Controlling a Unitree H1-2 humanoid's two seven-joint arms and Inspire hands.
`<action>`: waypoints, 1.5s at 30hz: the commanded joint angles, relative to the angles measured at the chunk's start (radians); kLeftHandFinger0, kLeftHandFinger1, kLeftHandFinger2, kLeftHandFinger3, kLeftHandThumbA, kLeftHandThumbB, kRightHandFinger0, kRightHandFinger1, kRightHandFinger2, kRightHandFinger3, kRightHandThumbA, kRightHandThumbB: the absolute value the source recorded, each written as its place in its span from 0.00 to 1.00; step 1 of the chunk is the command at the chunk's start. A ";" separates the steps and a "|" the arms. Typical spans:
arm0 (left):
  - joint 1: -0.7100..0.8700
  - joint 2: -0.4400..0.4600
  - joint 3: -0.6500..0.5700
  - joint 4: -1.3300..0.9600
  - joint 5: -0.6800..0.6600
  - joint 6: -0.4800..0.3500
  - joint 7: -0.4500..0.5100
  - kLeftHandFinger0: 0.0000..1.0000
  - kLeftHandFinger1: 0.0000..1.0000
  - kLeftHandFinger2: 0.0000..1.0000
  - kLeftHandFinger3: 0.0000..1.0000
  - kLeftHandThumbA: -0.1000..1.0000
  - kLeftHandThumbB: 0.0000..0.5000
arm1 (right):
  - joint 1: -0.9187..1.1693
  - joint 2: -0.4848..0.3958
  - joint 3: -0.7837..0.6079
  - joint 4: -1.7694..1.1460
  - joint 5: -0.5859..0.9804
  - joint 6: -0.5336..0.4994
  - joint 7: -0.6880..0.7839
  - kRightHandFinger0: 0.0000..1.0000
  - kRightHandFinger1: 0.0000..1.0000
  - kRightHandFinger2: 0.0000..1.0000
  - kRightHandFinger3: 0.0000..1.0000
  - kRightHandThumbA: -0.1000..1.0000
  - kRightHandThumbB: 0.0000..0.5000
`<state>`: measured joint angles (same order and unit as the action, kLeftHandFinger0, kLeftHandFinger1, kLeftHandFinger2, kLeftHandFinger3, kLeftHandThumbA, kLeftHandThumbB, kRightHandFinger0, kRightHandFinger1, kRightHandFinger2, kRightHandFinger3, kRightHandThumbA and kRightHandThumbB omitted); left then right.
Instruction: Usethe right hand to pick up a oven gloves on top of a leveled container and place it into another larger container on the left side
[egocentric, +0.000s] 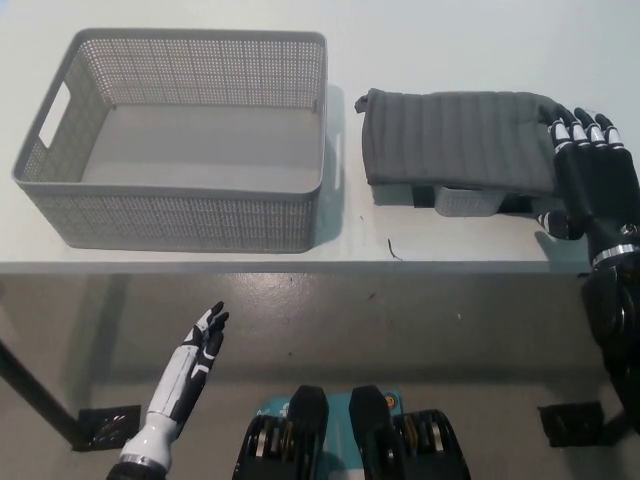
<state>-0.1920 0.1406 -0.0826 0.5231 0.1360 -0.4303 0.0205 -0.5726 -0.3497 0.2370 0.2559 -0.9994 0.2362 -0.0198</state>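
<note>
A: Glove (455, 140) lies where?
B: Grey, flat on a small container (465, 200), right of centre on the table (450, 245).
A: And the right hand (590, 180)?
B: On the glove's right end, fingers spread, holding nothing yet.
A: The basket (180, 215)?
B: Upper left, nothing inside.
A: Left hand (205, 335)?
B: Lower left, below the table edge, fingers straight and apart.

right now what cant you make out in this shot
- Small container under the oven glove: mostly covered by the glove, head view; its shape and depth stay hidden.
- Right hand: lies over the glove's right end; whether it grips the cloth is unclear.
- Left hand: rests below the table edge, open.
- Basket near-wall interior: hidden by its own wall.
</note>
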 joint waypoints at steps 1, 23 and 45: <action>-0.014 0.024 -0.012 -0.011 0.028 -0.040 0.040 1.00 1.00 1.00 1.00 1.00 1.00 | -0.068 -0.003 0.002 0.010 -0.016 0.025 -0.048 1.00 1.00 1.00 1.00 1.00 0.48; -0.016 0.027 -0.037 -0.008 0.025 -0.040 0.058 1.00 1.00 1.00 1.00 1.00 1.00 | -0.223 0.035 0.023 0.417 0.050 -0.093 -0.366 1.00 1.00 1.00 1.00 1.00 0.50; -0.037 0.032 -0.037 -0.002 0.017 -0.040 0.041 1.00 1.00 1.00 1.00 1.00 1.00 | -0.342 0.144 0.005 0.739 0.132 -0.619 -1.055 0.00 0.12 0.56 0.68 0.00 0.17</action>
<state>-0.1909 0.1488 -0.1138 0.5376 0.1529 -0.4299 0.0546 -0.7381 -0.2476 0.2515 0.9327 -0.9473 -0.0052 -0.6231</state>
